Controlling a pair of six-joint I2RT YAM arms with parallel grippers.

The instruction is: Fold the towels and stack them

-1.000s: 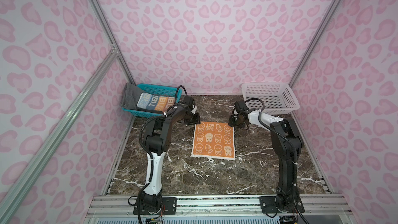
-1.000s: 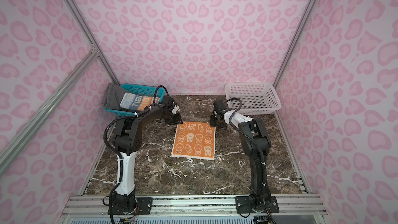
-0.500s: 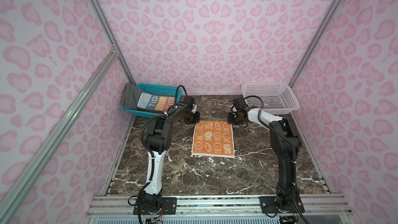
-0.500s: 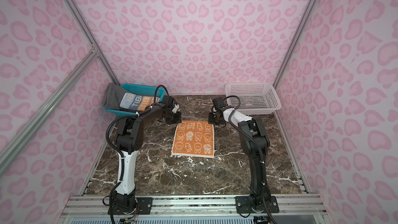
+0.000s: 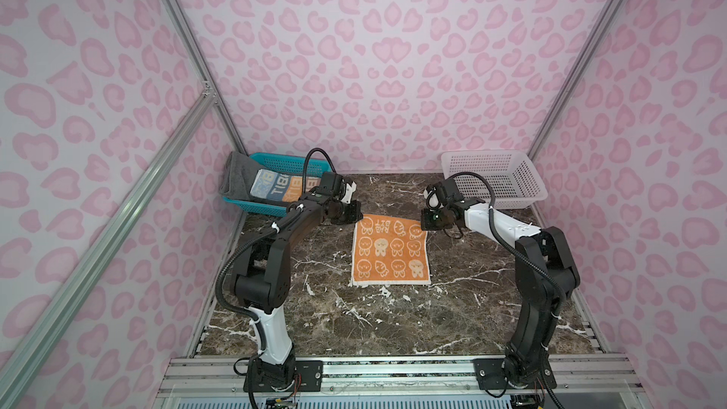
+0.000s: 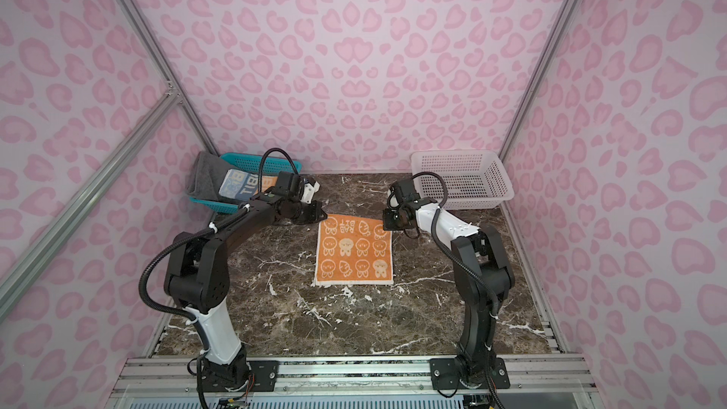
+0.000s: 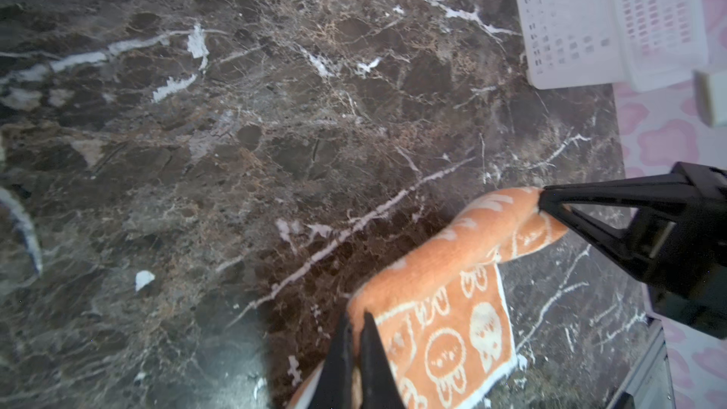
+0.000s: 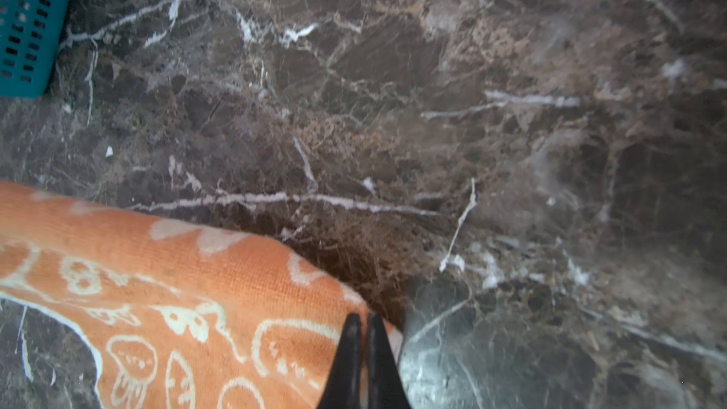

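The orange towel (image 5: 389,251) (image 6: 354,251) with white cartoon faces lies flat on the marble in both top views, its far edge raised. My left gripper (image 5: 357,217) (image 7: 356,315) is shut on the towel's far left corner. My right gripper (image 5: 424,226) (image 8: 364,317) is shut on its far right corner. Between them the pinched edge (image 7: 472,230) arches well off the table. The dark grey towel (image 5: 236,175) and the multicolour lettered towel (image 5: 281,186) sit in the teal basket (image 5: 283,160) at the back left.
A white mesh basket (image 5: 495,182) (image 7: 570,25) stands at the back right, just behind my right arm. Pink patterned walls close in the back and both sides. The metal rail (image 5: 393,371) with both arm bases runs along the front edge.
Both grippers went from partly open to shut on the far corners of the orange towel. That far edge now stands well off the table.
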